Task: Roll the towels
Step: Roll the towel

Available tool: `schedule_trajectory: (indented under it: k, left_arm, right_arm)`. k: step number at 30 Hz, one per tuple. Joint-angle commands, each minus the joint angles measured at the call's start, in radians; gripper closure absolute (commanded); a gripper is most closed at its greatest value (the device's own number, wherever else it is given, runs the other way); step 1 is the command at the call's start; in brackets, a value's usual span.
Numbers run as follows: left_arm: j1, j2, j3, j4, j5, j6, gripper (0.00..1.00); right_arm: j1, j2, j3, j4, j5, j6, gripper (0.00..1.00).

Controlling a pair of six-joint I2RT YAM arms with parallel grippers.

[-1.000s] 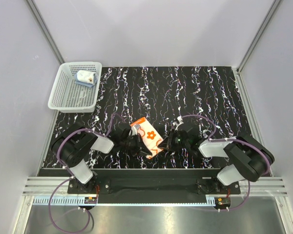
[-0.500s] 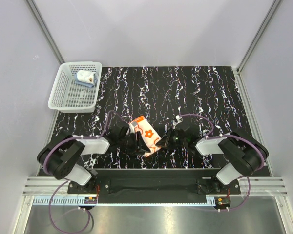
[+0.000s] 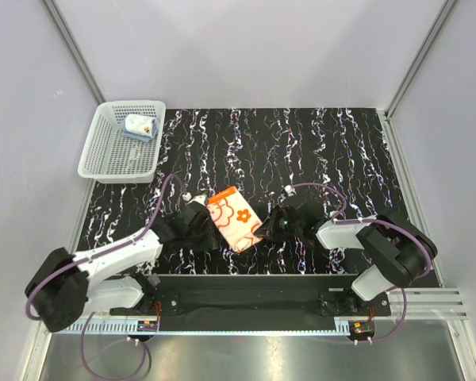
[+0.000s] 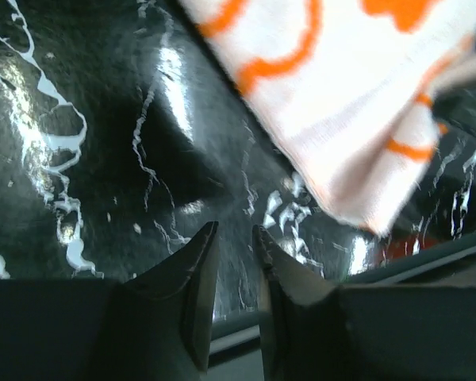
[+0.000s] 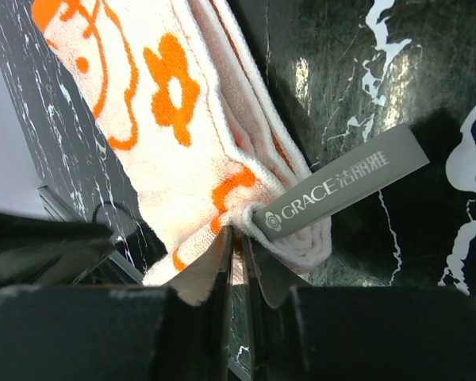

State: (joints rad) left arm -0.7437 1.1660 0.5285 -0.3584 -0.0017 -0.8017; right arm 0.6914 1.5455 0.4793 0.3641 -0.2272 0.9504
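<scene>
The orange towel (image 3: 234, 220) lies on the black, white-veined surface (image 3: 341, 159) near its front edge, between the two arms, folded into a narrow slab set on a slant. Its upper face is pale with orange flower outlines and one solid orange flower, and the terry pile shows plainly in the right wrist view (image 5: 166, 143). The right gripper (image 5: 238, 238) has its jaws pinched together on the towel's layered edge, just beside a grey label (image 5: 341, 178) printed GRACE. The left gripper (image 4: 234, 230) sits low over the bare surface with its jaws a small way apart and nothing between them, the towel's corner (image 4: 341, 103) just ahead. The light blue towel (image 3: 139, 125) sits bundled in the far right corner of the white basket (image 3: 103, 163).
</scene>
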Motion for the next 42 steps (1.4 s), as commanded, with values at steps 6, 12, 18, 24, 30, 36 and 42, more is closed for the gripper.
schedule_trajectory:
  k: [6,12,18,24,30,36,42]
  left_arm:
    - [-0.218,-0.033,0.182,0.048,-0.086,0.130,0.80]
    - [-0.316,0.135,0.307,0.117,-0.089,0.157,0.82]
    - [-0.318,0.283,0.334,0.184,-0.070,0.160,0.85]
    - [-0.303,0.345,0.306,0.200,-0.096,0.182,0.85]
    - [-0.241,0.328,0.251,0.243,-0.069,0.179,0.85]
    - [-0.206,0.337,0.225,0.257,-0.057,0.194,0.86]
    - [-0.194,0.351,0.193,0.274,-0.058,0.194,0.86]
  right_arm:
    - [-0.001,0.060,0.005,-0.129,0.071,-0.035,0.84]
    - [-0.001,0.065,0.005,-0.132,0.065,-0.033,0.85]
    - [-0.001,0.074,0.010,-0.131,0.054,-0.033,0.86]
    - [-0.001,0.077,0.004,-0.128,0.054,-0.036,0.86]
    - [-0.001,0.090,-0.005,-0.116,0.048,-0.038,0.86]
    - [-0.001,0.105,-0.007,-0.108,0.043,-0.036,0.87]
    - [-0.001,0.111,-0.005,-0.105,0.040,-0.035,0.87]
